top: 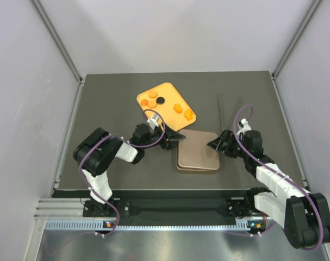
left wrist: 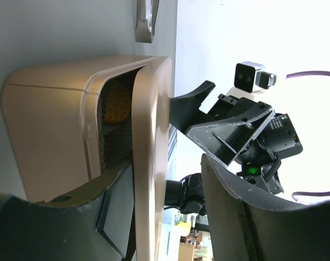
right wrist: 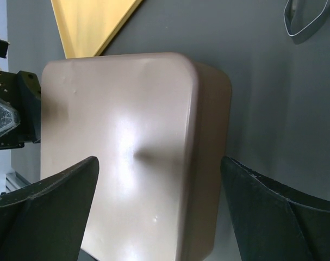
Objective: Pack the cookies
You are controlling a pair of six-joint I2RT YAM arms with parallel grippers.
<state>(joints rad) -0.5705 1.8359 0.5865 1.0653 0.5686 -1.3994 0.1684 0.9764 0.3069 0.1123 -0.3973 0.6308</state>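
Orange tray [top: 166, 89] holding several unpacked cookies [top: 160, 100], another cookie [left wrist: 117, 103] showing inside tan tin [top: 197, 152] under raised lid [left wrist: 151, 163]; left gripper [top: 176, 138] and right gripper [top: 212, 144] both open beside tin.

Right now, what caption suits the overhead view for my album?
Left hand and right hand flank a tan tin; cookies sit on the orange tray behind.

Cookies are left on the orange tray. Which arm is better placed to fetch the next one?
Left. The left gripper sits by the tray's near edge, close to the cookies. The right gripper is across the tin, farther away.
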